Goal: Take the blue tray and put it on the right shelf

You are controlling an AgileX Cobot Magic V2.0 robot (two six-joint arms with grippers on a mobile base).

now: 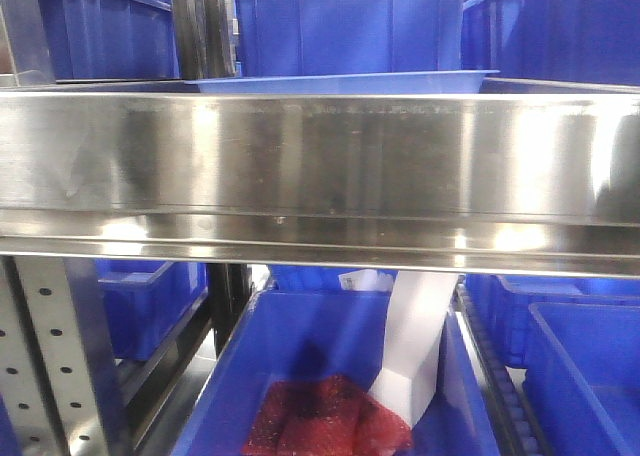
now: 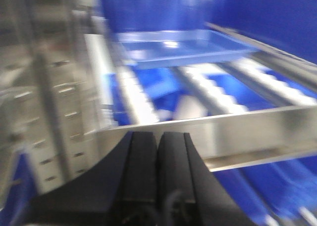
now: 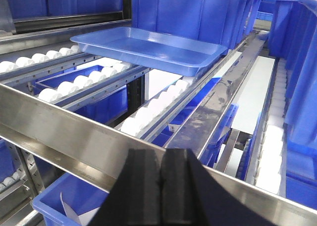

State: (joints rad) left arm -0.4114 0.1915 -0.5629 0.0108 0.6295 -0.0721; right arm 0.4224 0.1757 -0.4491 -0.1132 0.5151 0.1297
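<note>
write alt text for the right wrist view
A blue tray rests on white rollers of a steel shelf, deep blue bins behind it. The right gripper, jaws shut, sits empty at the near rail.

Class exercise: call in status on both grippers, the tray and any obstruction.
Left gripper shut, empty. Right gripper shut, empty. Shallow light-blue plastic tray resting on white roller tracks, ungripped. Stainless-steel front rail between grippers and tray.

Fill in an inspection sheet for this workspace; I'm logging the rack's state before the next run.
Surface: stainless-steel shelf with white roller rails.
Job's things: blue tray rests on the rollers, empty.
Clutter: deep blue bins behind; lower bin holds red mesh bag and white paper.
Grippers: left gripper and right gripper shut, empty, short of the lip.
Cables: nothing seen.
Surroundings: perforated uprights.
</note>
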